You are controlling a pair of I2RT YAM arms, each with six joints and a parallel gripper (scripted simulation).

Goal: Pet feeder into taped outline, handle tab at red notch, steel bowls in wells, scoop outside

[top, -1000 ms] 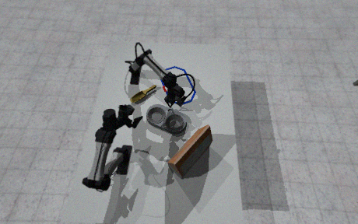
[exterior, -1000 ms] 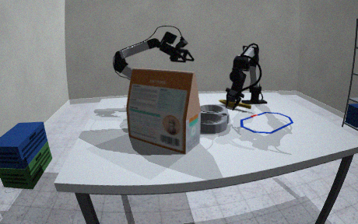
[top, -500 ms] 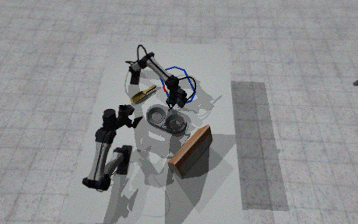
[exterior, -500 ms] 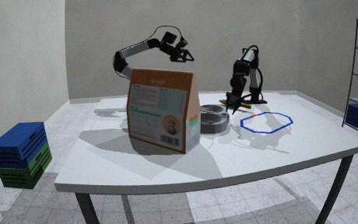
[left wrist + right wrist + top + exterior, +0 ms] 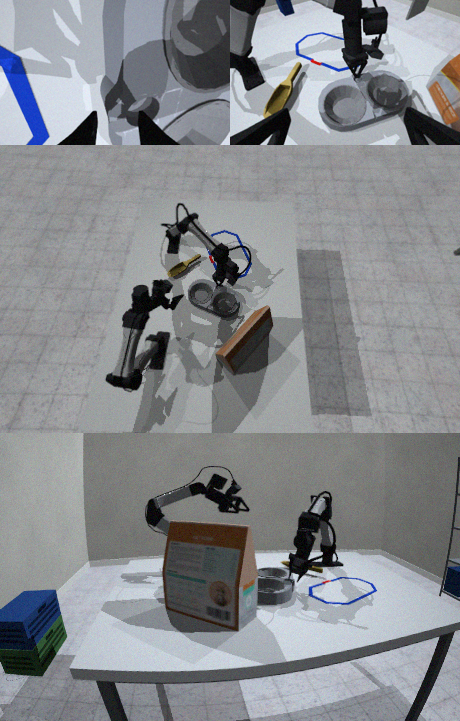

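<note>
The grey pet feeder [image 5: 210, 301] [image 5: 277, 597] [image 5: 371, 109] lies flat outside the blue taped outline [image 5: 225, 231] [image 5: 340, 603] [image 5: 322, 33], whose red notch [image 5: 211, 259] [image 5: 327, 581] [image 5: 316, 62] is visible. Two steel bowls [image 5: 344, 105] [image 5: 386, 90] appear seated in its wells. My left gripper [image 5: 219, 283] [image 5: 117, 116] [image 5: 355, 75] is partly open, low at the feeder's handle tab; contact is unclear. My right gripper [image 5: 247, 507] [image 5: 346, 113] is wide open above the table, beside the feeder. The yellow scoop [image 5: 180, 268] [image 5: 280, 97] lies on the table outside the outline.
A large orange and white food bag [image 5: 247, 337] [image 5: 205, 578] [image 5: 449, 94] stands close to the feeder, on the side away from the outline. The left arm [image 5: 205, 232] reaches over part of the outline. Stacked crates [image 5: 32, 633] stand on the floor beside the table.
</note>
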